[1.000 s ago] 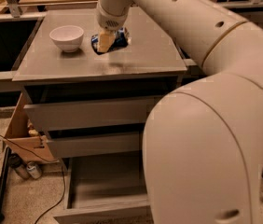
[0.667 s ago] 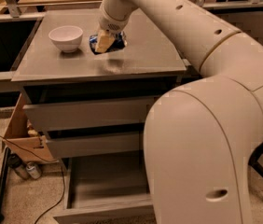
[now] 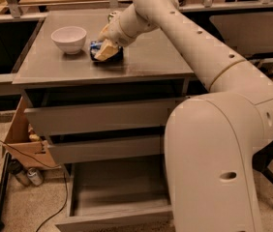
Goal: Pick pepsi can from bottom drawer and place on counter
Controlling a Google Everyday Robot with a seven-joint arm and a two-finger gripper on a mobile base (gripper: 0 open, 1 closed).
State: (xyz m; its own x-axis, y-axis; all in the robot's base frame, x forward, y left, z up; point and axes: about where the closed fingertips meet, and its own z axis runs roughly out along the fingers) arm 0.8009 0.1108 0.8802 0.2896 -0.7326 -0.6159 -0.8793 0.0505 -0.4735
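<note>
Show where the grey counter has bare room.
Bare: the right half of the flat grey counter, beyond the gripper, and its front strip. Crowded: left, where the round white bowl sits beside the gripped dark blue pepsi can.

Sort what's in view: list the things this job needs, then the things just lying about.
Needed for the job:
- pepsi can, gripped by the gripper low over the counter
- bottom drawer, pulled open

Just lying about:
- white bowl on the counter
- two upper drawers
- cardboard box and bottles on the floor
</note>
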